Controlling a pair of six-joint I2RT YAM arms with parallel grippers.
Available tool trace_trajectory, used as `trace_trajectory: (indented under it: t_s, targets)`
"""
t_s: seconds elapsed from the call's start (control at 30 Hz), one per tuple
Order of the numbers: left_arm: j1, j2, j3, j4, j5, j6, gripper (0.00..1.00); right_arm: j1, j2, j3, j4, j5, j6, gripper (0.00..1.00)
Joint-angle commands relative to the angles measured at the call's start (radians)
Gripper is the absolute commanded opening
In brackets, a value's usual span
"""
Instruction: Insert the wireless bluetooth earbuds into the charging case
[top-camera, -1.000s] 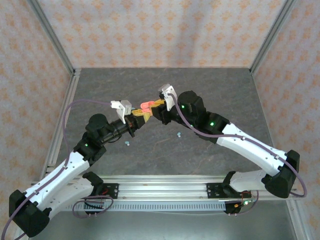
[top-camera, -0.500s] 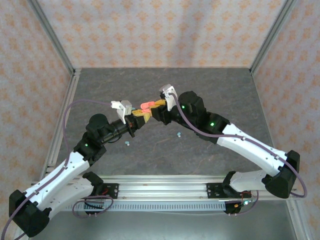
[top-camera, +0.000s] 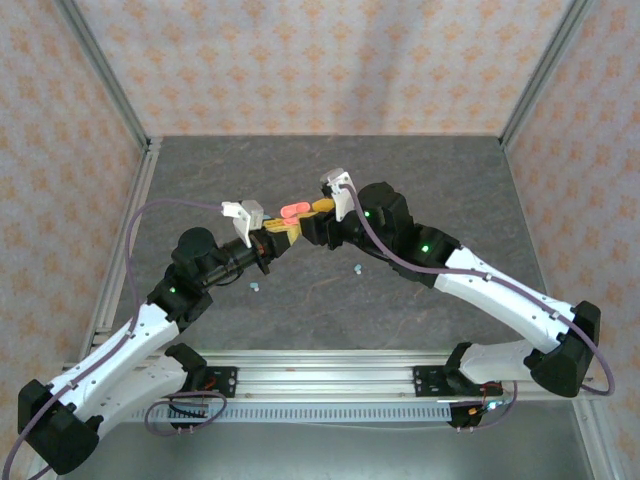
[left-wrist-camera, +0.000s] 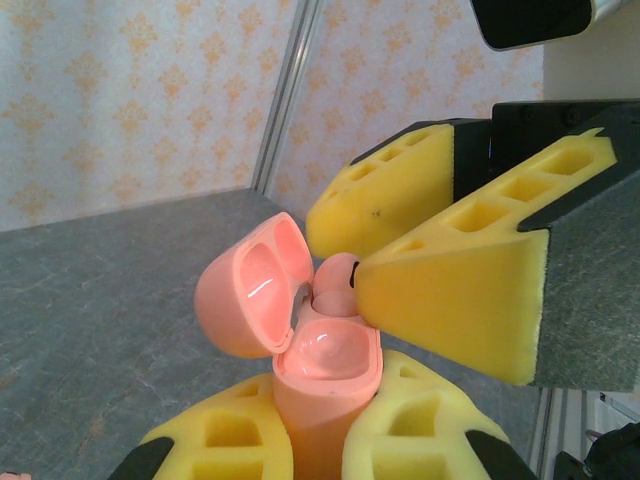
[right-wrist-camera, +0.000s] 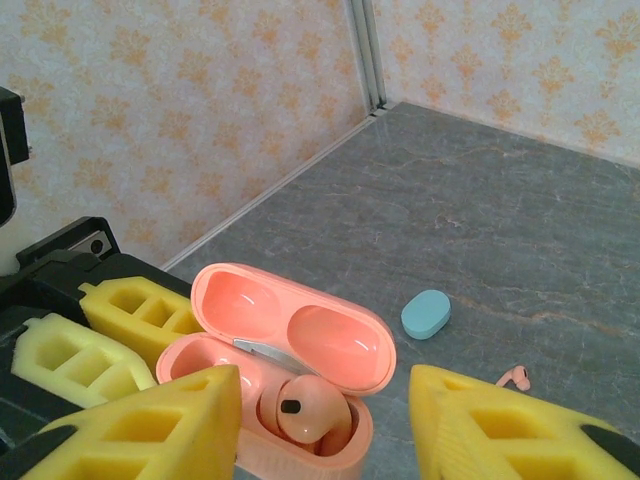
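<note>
Item: salmon-red L-shaped plastic earbud (right-wrist-camera: 305, 410), lying in one well of the open salmon-pink pebble-shaped plastic charging case (right-wrist-camera: 290, 345), head up and, as I judge it, not yet fully seated. Case: lid hinged back, body clamped between the yellow foam fingers of the left gripper (left-wrist-camera: 318, 425) and held clear of the grey stone-patterned table (top-camera: 440, 190). Right gripper (right-wrist-camera: 325, 390): spread wide, a foam finger on either side of the earbud, gripping nothing. Step in hand, by my reading: seating this earbud. To do it well I would hold the left arm steady and bring one right fingertip squarely onto the earbud's head. I would then press lightly along the well's axis so the case does not twist in the foam. A sideways push could tip the bud out. Views: the right wrist camera looks down into the wells, and the neighbouring well looks empty. It also takes in a light blue pebble-shaped case (right-wrist-camera: 426, 313) and a second salmon-red earbud (right-wrist-camera: 516, 377) lying on the table beyond. The left wrist camera gives the side profile: the bud's head stands above the rim with a right finger (left-wrist-camera: 450, 300) close against it, whether touching I cannot tell. The top camera places a light blue earbud (top-camera: 254, 286) on the table near the left arm and a second light blue earbud (top-camera: 358, 269) near the right arm.
</note>
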Motion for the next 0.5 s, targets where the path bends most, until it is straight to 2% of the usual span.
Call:
trace_trajectory:
  t_s: [0.0,0.27,0.47]
  targets:
    - [-0.008,-0.013,0.044,0.027,-0.019,0.000,0.00,0.002,-0.017,0.049,-0.013,-0.016,0.021,0.50]
    - [-0.009,-0.013,0.047,0.018,-0.018,0.002,0.00,0.003,-0.016,0.130,-0.038,-0.023,0.055,0.56]
    - [-0.009,-0.015,0.050,0.006,-0.016,0.003,0.00,0.003,-0.015,0.180,-0.074,-0.014,0.099,0.54]
